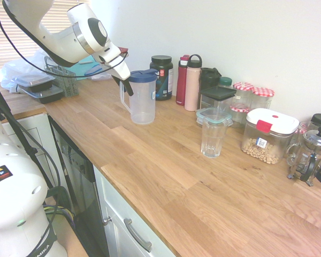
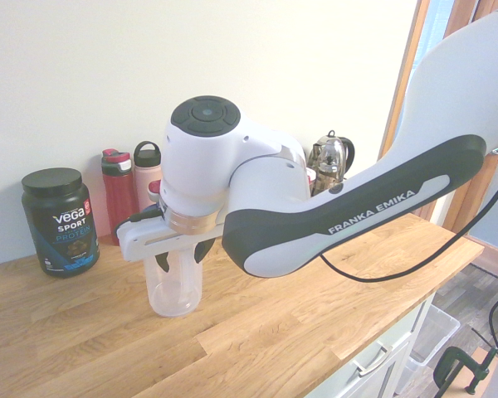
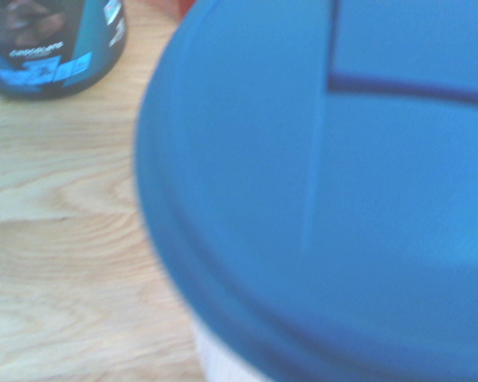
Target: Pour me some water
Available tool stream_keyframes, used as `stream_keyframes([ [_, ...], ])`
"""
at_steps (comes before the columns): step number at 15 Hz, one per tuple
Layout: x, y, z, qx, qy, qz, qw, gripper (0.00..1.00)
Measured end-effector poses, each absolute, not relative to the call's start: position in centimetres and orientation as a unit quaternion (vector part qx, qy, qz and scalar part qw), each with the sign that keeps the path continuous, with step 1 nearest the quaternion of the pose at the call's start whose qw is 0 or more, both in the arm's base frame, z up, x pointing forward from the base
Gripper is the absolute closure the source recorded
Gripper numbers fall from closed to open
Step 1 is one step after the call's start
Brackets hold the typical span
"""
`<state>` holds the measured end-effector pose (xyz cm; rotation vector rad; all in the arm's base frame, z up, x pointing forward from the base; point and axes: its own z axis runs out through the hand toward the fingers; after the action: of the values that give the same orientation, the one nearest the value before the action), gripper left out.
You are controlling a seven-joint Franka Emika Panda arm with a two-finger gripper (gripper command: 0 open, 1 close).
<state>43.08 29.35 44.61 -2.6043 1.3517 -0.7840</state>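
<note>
I had the gripper (image 1: 124,81) at the handle side of the clear pitcher (image 1: 142,99), just under its blue lid (image 3: 327,191); the jaws were closing but not yet gripping it. The pitcher stood upright on the wooden counter (image 1: 166,176), just beside the Vega protein tub (image 2: 60,220), the empty glass (image 1: 212,137) well apart.

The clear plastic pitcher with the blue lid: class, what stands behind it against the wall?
Behind the clear plastic pitcher with the blue lid stand a black protein powder tub, a red bottle and a pink bottle. The pitcher hides the tub's lower left part.
</note>
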Motion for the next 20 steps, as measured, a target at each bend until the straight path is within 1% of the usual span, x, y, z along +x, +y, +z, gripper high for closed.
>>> stream_keyframes([
  [14,44.3,27.7,44.7,-0.854,0.451,-0.254,0.055,1.0],
  [16,42.7,27.4,46.1,-0.855,0.445,-0.259,0.058,1.0],
  [18,39.8,26.4,48.3,-0.858,0.435,-0.268,0.05,1.0],
  [20,36.8,24.6,50.5,-0.88,0.403,-0.251,0.039,1.0],
])
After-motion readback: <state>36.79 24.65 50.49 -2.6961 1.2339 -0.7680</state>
